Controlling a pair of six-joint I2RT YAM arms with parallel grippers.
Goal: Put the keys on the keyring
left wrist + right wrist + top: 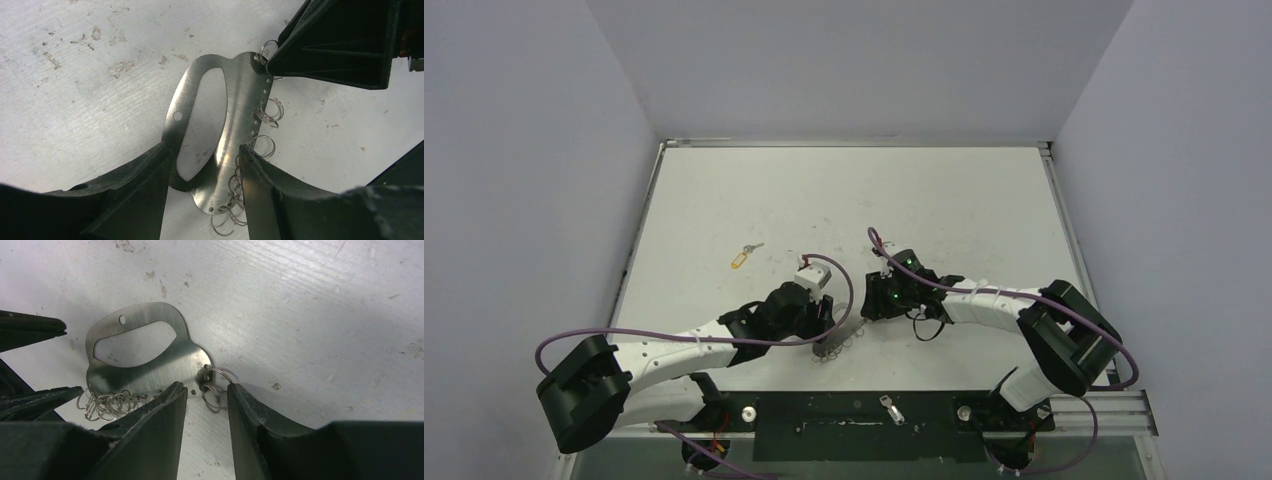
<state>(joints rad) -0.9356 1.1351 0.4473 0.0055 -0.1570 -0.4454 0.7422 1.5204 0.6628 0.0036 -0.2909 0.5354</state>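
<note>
The keyring [240, 95] is a flat silver oval plate with several small rings along one edge. It lies between the two arms [839, 345]. My left gripper [204, 150] is half open over its narrow end, one finger by each long edge. My right gripper [206, 387] is open, its fingertips either side of a small ring [216, 382] at the plate's corner. The right gripper also shows in the left wrist view [340, 40]. The key with the yellow tag [742, 258] lies on the table to the far left. The black-headed key is not in view.
A small silver key-like piece [891, 407] lies on the black base plate [824, 420] between the arm mounts. The white table [944, 200] has raised edges and grey walls on three sides. Purple cables loop beside each arm.
</note>
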